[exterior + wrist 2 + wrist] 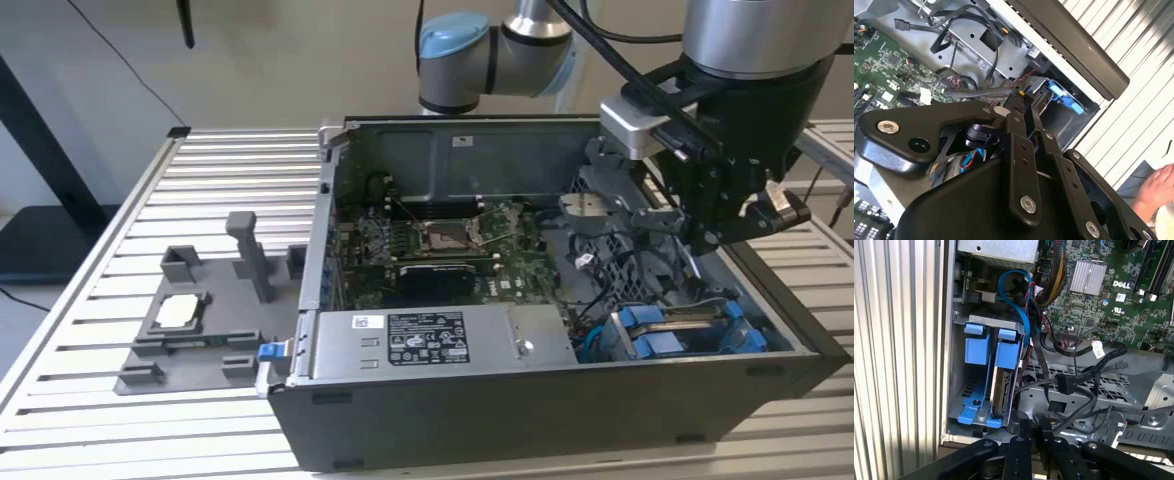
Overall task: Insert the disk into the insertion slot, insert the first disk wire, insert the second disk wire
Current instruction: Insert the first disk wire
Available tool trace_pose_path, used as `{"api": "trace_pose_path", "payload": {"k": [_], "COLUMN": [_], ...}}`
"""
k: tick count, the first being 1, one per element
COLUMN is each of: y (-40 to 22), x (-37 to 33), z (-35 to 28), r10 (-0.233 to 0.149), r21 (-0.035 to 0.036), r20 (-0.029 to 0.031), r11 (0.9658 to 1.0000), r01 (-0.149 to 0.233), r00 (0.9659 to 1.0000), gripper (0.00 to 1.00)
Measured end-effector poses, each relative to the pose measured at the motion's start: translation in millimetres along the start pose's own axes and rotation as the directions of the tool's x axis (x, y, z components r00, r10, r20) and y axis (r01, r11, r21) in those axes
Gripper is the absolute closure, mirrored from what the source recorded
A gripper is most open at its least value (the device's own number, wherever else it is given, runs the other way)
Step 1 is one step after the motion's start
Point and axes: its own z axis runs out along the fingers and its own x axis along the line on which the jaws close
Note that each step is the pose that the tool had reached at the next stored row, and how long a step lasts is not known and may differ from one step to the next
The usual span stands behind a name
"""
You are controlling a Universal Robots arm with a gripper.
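The disk [999, 390] sits in the insertion slot [985, 320]; wires [1062, 385] look unplugged; the hand [1035, 422] hovers pinched shut, load unclear.

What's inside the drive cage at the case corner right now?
The disk stands on edge in the drive cage, held in its blue carrier; a second blue carrier sits beside it. Whether a wire is plugged into the disk is covered by the carriers.

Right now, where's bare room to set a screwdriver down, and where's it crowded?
Free: the slatted table strip between the grey fixture tray, the computer case and the table's far edge. Crowded: inside the case around the insertion slot, with cables and the hand nearby.
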Motion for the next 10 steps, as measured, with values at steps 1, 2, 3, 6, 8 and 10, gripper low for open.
{"api": "trace_pose_path", "payload": {"k": [1,2,3,6,8,10], "y": [0.0,-0.2,-0.5,-0.8,-0.2,0.8], "x": [0.0,0.0,-0.1,0.0,-0.1,-0.5], "z": [-0.1,-0.6,-1.6,-3.5,-3.8,-4.2], "r10": [0.000,0.000,0.000,0.000,0.000,0.001], "r21": [0.0000,0.0000,-0.0001,0.0000,0.0000,0.0001], "r20": [0.0000,-0.0002,-0.0005,0.0000,-0.0001,-0.0005], "r11": [1.0000,1.0000,1.0000,1.0000,1.0000,1.0000], "r01": [0.000,0.000,0.000,0.000,0.000,-0.001], "r00": [1.0000,1.0000,1.0000,1.0000,1.0000,1.0000], "gripper": [0.81,0.79,0.79,0.73,0.73,0.73]}}
